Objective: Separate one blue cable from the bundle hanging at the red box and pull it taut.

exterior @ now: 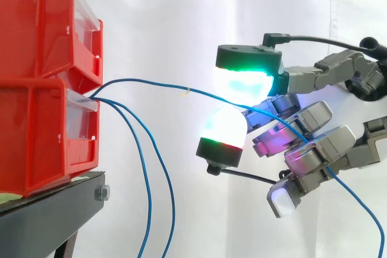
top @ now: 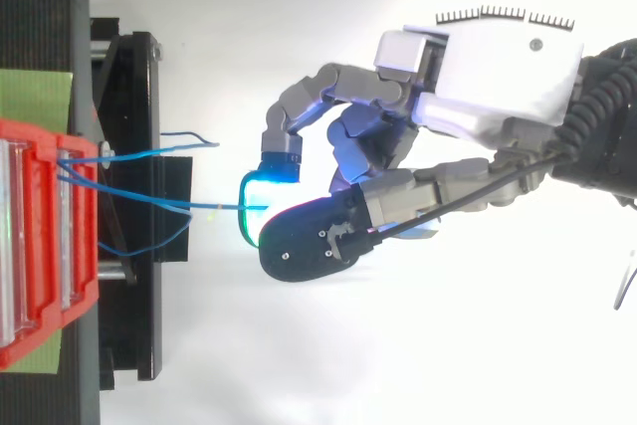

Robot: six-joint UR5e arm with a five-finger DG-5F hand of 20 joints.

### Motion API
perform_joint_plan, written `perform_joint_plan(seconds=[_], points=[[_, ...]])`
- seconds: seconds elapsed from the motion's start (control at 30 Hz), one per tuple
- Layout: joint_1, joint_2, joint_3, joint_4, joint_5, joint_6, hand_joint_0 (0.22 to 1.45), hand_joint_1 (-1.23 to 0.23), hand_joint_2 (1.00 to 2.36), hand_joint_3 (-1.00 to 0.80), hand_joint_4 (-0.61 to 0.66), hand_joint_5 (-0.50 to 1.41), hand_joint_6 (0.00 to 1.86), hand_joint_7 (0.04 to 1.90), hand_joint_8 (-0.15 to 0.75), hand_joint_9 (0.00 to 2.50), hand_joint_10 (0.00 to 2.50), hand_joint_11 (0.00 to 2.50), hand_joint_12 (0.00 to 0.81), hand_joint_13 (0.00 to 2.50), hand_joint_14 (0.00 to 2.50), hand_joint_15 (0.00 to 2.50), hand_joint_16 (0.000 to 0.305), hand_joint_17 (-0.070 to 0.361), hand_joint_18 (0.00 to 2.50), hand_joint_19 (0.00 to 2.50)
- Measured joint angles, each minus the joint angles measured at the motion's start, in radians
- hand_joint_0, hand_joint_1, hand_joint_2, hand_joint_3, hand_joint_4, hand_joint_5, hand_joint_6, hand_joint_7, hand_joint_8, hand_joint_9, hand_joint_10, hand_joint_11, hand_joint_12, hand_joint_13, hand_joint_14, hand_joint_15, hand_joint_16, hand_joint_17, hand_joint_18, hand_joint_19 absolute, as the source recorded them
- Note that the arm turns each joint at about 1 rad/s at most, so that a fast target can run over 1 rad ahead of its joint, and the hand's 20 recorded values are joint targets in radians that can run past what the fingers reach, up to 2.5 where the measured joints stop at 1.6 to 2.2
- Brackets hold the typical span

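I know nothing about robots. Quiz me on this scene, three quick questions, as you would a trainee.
1. True or false: the hand pinches one blue cable between two glowing fingers.
2. In the side view, how many other blue cables hang loose beside the red bins? A) none B) two C) five
3. Fill in: the red bins rest on a black ____.
Key: 1 true; 2 B; 3 stand.
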Motion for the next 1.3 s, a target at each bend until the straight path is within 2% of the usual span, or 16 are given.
perform_joint_plan(seconds=[0.17, 0.23, 0.43, 0.67, 0.8, 1.03, 1.3], points=[[0.000, 0.010, 0.000, -0.002, 0.003, 0.000, 0.67, -0.68, 1.02, -0.31, 0.11, -0.25, 0.92, 0.94, 0.256, 0.71, 2.15, 1.18, 0.301, 1.21, 0.49, 1.55, 0.045, 0.101, 0.75, 0.69], [-0.001, 0.014, 0.000, -0.003, 0.004, 0.000, 0.62, -0.70, 1.00, -0.50, 0.11, -0.25, 0.91, 0.93, 0.256, 0.70, 2.15, 1.19, 0.307, 1.21, 0.50, 1.56, 0.045, 0.100, 0.74, 0.69], [-0.002, 0.025, 0.000, -0.012, 0.004, 0.000, 0.57, -0.68, 1.00, -0.50, 0.12, -0.25, 0.91, 0.93, 0.265, 0.69, 2.17, 1.16, 0.307, 1.20, 0.52, 1.55, 0.046, 0.102, 0.75, 0.69], [-0.003, 0.034, 0.000, -0.015, 0.005, 0.000, 0.59, -0.61, 1.00, -0.50, 0.11, -0.25, 0.91, 0.92, 0.252, 0.70, 2.14, 1.17, 0.306, 1.20, 0.50, 1.55, 0.045, 0.101, 0.74, 0.69], [-0.005, 0.035, 0.000, -0.015, 0.006, 0.000, 0.63, -0.58, 1.01, -0.42, 0.10, -0.25, 0.91, 0.94, 0.253, 0.70, 2.13, 1.18, 0.303, 1.20, 0.51, 1.55, 0.044, 0.100, 0.74, 0.69], [-0.008, 0.036, 0.000, -0.015, 0.005, 0.000, 0.66, -0.65, 1.02, -0.26, 0.08, -0.25, 0.92, 0.98, 0.258, 0.70, 2.13, 1.19, 0.298, 1.18, 0.51, 1.56, 0.044, 0.099, 0.74, 0.69], [-0.008, 0.036, 0.000, -0.015, 0.006, 0.000, 0.68, -0.69, 1.02, -0.21, 0.00, -0.24, 0.92, 1.00, 0.250, 0.70, 2.14, 1.17, 0.302, 1.18, 0.51, 1.55, 0.044, 0.099, 0.74, 0.70]])
